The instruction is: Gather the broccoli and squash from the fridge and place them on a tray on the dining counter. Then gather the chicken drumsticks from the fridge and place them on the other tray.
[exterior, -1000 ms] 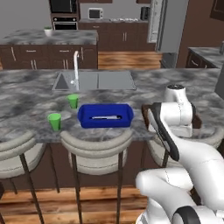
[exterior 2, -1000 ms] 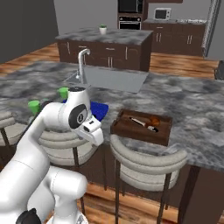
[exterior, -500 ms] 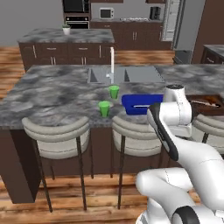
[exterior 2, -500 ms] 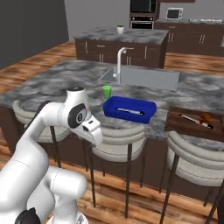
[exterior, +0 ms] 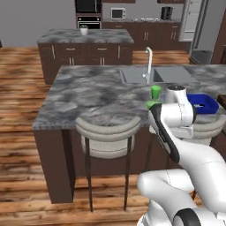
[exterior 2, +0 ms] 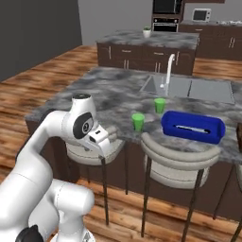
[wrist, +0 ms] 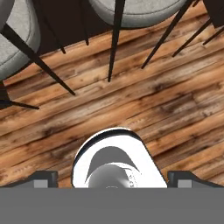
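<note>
The bright blue tray (exterior: 204,103) (exterior 2: 193,126) lies on the grey marbled dining counter (exterior: 92,90) (exterior 2: 118,90), in front of the sink. A dark brown corner of the other tray (exterior: 222,100) shows at the right edge. The grey fridge (exterior: 193,20) stands far back on the right. My gripper (exterior 2: 105,141) hangs in front of the counter's edge and points down at the wooden floor. Its fingertips (wrist: 43,177) stand far apart, so my gripper (wrist: 112,178) is open and empty. Broccoli, squash and chicken drumsticks are out of view.
Two green cups (exterior 2: 138,121) (exterior 2: 160,105) stand near the curved faucet (exterior: 149,65). Grey padded stools (exterior: 107,132) (exterior 2: 177,158) line the counter's near side, their dark legs (wrist: 114,41) below my hand. A second island (exterior: 84,37) stands behind.
The whole picture has slid to the right: the base has driven left along the counter. The tray and cups keep their places on the counter. The gripper stays open.
</note>
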Tool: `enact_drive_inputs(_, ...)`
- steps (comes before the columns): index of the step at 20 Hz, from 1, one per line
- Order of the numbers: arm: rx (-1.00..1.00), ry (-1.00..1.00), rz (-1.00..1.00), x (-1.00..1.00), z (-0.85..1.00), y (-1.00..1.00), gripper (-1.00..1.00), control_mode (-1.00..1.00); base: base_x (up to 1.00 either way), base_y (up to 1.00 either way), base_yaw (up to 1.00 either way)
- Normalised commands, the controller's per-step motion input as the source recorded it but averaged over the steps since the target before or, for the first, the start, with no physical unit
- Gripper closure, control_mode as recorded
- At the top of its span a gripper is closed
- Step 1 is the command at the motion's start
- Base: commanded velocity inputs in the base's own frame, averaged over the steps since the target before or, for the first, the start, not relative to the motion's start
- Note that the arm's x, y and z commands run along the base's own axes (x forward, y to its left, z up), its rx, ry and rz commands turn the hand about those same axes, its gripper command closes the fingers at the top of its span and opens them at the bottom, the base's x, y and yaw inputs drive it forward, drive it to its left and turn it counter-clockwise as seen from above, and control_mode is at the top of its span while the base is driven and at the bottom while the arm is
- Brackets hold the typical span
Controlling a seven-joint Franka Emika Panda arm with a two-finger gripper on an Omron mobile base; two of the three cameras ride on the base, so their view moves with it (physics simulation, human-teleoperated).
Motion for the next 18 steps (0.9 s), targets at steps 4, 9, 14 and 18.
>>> enact_drive_inputs(4,0.00,0.00,0.00,0.00,0.00,0.00,-1.00,1.00,0.00,1.00,-0.04)
enact_drive_inputs(9,0.00,0.00,0.00,0.00,0.00,0.00,-1.00,1.00,0.03,1.00,-0.07)
enact_drive_inputs(14,0.00,0.00,0.00,0.00,0.00,0.00,-1.00,1.00,0.22,1.00,-0.12)
enact_drive_inputs(18,0.00,0.00,0.00,0.00,0.00,0.00,-1.00,1.00,0.38,1.00,-0.17)
